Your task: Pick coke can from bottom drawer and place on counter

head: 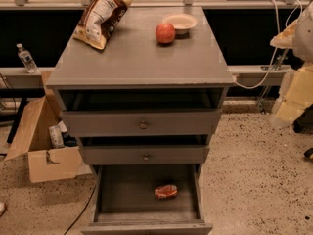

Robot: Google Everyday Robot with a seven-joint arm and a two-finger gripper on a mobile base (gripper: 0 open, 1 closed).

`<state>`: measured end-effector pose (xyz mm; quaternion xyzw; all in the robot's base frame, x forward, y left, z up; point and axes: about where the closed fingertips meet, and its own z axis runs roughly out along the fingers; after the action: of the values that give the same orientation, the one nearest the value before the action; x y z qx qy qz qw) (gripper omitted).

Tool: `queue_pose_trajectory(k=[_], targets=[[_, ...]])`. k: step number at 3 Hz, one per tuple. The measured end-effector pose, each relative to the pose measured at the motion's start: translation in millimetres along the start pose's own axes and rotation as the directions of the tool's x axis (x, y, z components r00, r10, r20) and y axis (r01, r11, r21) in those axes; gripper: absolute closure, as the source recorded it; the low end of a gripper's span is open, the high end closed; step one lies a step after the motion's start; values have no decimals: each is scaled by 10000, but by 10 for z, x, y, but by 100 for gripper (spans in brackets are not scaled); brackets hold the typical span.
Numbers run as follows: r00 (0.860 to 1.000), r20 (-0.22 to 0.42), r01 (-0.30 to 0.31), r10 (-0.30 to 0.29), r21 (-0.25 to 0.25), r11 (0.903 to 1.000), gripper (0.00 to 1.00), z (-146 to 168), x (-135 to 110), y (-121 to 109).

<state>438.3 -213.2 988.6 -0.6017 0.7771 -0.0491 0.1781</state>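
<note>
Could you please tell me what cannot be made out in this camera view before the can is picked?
- The gripper: a pale shape by the right edge, partly cut off by it; its pose is unclear.
- The coke can in the bottom drawer: markings too small to read.
- The bottom drawer's front: cut off by the lower edge.
- The two upper drawers: insides hidden in shadow under the counter.

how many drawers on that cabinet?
3: top drawer and middle drawer, knobbed, slightly open; bottom drawer pulled out, coke can inside. None look hidden. Gripper at view's right edge.
</note>
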Motion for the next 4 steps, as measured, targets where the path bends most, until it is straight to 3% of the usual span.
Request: queue_pose_trajectory(k=[1, 2, 3, 4], targets=[[10000, 46, 5, -5, -59, 10000, 0, 44, -6, 15], [9990, 442, 67, -40, -604, 9982, 0, 435, -55, 147], [9919, 1271, 166, 20, -1454, 9892, 0, 1105, -170, 387], [9918, 1274, 168, 19, -1454, 9892, 0, 1106, -170, 387]])
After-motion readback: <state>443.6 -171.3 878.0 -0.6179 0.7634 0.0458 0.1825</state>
